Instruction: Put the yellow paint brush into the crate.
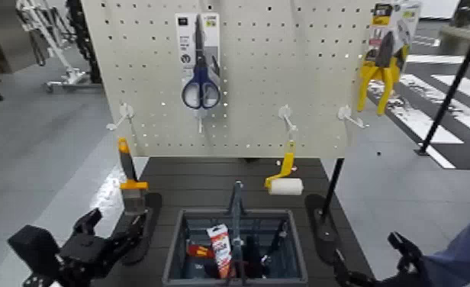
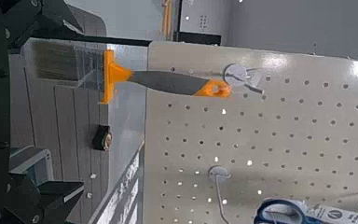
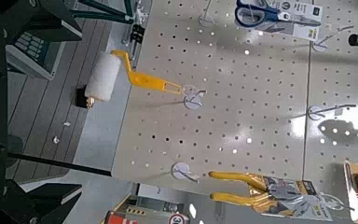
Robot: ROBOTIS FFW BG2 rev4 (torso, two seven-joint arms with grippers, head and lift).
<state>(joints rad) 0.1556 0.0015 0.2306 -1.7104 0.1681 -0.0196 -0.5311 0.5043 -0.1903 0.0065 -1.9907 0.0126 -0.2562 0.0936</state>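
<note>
The yellow paint brush (image 1: 130,182) hangs from a hook at the pegboard's lower left, bristles down by the table's back left and orange-yellow tip up. It also shows in the left wrist view (image 2: 121,77), ahead of the gripper and apart from it. The dark grey crate (image 1: 178,246) with its upright central handle (image 1: 238,204) sits at the table's front middle. My left gripper (image 1: 116,227) is open and empty, low at the front left, just in front of the brush. My right gripper (image 1: 368,267) is open and empty at the front right.
The pegboard (image 1: 246,91) holds blue scissors (image 1: 201,84), yellow-handled pliers (image 1: 381,72) and a yellow-handled roller (image 1: 284,179). The crate holds a white and red tube (image 1: 221,248) and other small items. Black stand feet (image 1: 320,221) flank the crate. Something blue (image 1: 467,259) is at the far right.
</note>
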